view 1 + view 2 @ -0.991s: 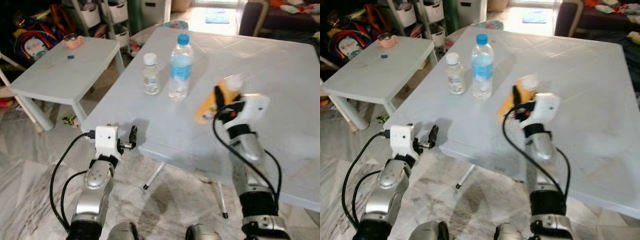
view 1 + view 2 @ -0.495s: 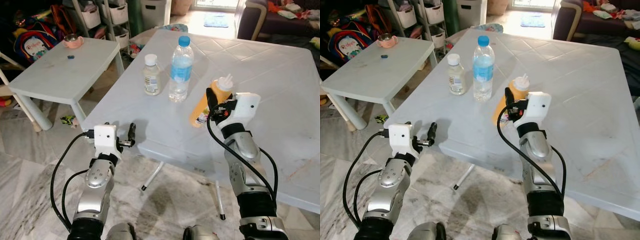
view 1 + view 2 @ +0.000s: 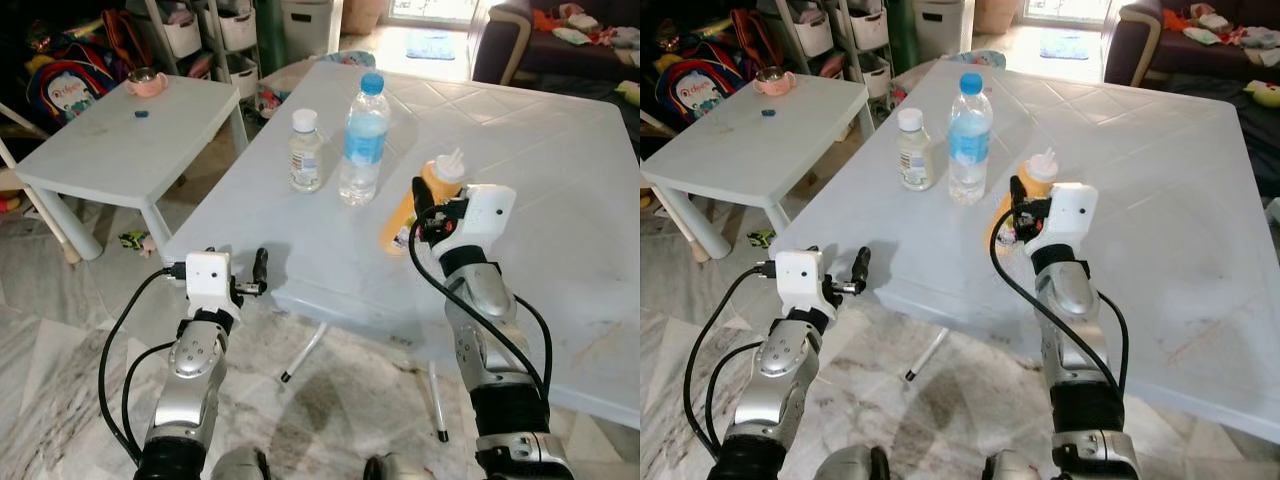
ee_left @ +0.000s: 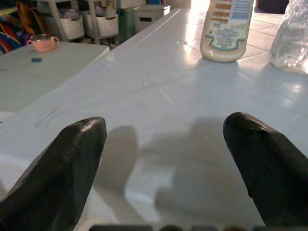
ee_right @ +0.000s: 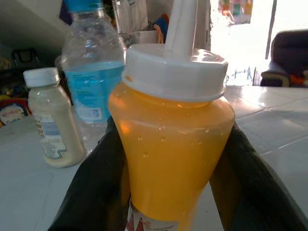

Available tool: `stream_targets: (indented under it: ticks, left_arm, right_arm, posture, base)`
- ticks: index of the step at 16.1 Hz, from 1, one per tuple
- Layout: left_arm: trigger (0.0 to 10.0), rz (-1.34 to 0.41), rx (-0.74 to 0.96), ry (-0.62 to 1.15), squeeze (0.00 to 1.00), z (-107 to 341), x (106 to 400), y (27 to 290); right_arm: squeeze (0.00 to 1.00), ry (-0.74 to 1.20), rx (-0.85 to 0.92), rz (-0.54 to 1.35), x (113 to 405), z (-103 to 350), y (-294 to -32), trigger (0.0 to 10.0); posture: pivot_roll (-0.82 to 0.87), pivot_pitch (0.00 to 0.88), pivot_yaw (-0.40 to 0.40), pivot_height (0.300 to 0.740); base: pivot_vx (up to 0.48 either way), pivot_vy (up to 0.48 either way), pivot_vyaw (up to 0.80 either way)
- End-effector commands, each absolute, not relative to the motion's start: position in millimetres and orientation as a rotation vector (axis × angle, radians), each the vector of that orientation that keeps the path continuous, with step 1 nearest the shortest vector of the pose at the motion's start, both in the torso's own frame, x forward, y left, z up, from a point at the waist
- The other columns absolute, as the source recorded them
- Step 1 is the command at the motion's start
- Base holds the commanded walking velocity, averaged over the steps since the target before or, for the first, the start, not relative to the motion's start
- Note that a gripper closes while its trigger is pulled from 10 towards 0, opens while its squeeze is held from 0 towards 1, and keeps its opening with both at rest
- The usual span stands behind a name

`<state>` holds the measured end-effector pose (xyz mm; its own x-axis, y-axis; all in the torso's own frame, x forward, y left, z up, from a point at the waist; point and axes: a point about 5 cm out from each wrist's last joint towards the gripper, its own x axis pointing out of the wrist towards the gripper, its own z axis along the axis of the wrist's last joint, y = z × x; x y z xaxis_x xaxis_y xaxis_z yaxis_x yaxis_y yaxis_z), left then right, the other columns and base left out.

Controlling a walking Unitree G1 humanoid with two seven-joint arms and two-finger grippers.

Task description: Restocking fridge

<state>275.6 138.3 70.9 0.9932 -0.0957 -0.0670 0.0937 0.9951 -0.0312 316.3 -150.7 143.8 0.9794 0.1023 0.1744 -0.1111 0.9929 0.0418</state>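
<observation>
The orange sauce bottle [image 3: 420, 205] sits between the two fingers of my right tool [image 3: 424, 210], which are closed on its sides, above the white bench [image 3: 560, 160]. It is orange with a white cap and a pointed nozzle, and it leans. Behind it stand a water bottle [image 3: 363, 140] and a small cream bottle [image 3: 305, 150]. My left tool [image 3: 262, 272] is open at the bench edge, holding nothing.

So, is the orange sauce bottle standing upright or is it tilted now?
Tilted. The sauce bottle leans with its white cap to the right and back toward the robot, held between the fingers of the right gripper above the table.
</observation>
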Motion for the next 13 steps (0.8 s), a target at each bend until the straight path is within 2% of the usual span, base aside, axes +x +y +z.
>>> stream_targets:
  ticks: [1, 8, 13]
  left_arm:
    - [10.0, -0.088, -0.011, 0.075, 0.0, 69, 274, 141]
    - [10.0, -0.084, -0.008, 0.077, 0.0, 69, 274, 141]
    - [10.0, -0.088, -0.008, 0.078, 0.0, 68, 274, 139]
  right_arm:
    - [0.0, -0.098, 0.025, 0.118, 314, 130, -147, 10.0]
    - [0.0, -0.105, 0.058, 0.169, 312, 132, -142, 10.0]
    - [0.0, -0.114, 0.067, 0.209, 311, 134, -134, 10.0]
  posture:
    - [-0.06, 0.0, 0.029, 0.74]
    - [-0.06, 0.0, 0.027, 0.74]
    - [-0.06, 0.0, 0.026, 0.74]
  base:
    - [-0.274, 0.0, 0.0]
    - [-0.274, 0.0, 0.0]
    - [-0.272, 0.0, 0.8]
